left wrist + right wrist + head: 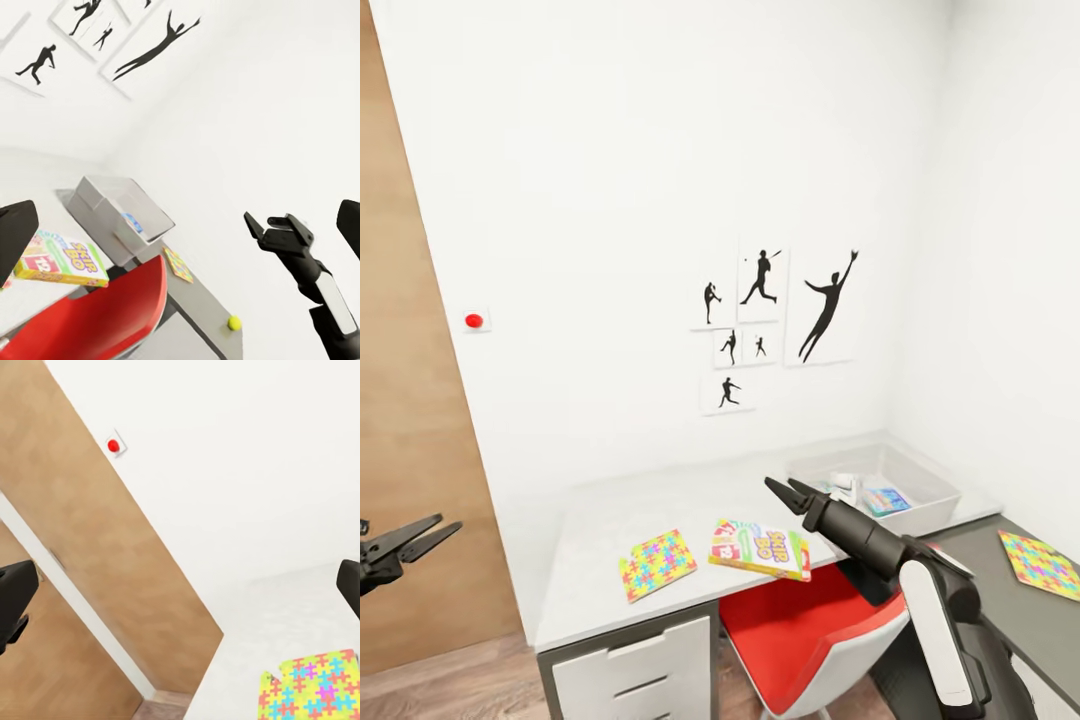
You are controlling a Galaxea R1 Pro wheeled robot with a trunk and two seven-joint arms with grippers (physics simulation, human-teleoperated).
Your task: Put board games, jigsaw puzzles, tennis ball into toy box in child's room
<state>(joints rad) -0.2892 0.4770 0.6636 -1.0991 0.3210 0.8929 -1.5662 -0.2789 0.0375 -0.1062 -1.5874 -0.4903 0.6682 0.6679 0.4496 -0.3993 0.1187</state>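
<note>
The table (620, 510) holds a jigsaw puzzle (657, 563) and the Skip-Bo board game (760, 548) near its front edge. At its far right end stands the toy box (945, 492), with a small blue box (886, 500) inside. My right gripper (790, 492) hovers open above the table, between the Skip-Bo box and the toy box. My left gripper (422, 535) hangs open off the table's left end, holding nothing. A second jigsaw puzzle (1040, 563) lies on the lower dark surface at right. The left wrist view shows the tennis ball (235, 323) on that dark surface.
A red and white chair (800, 630) is tucked under the table, below my right arm. White drawers (635, 675) sit under the table's left part. A wooden door (400, 400) stands at left, and white walls close in behind and to the right.
</note>
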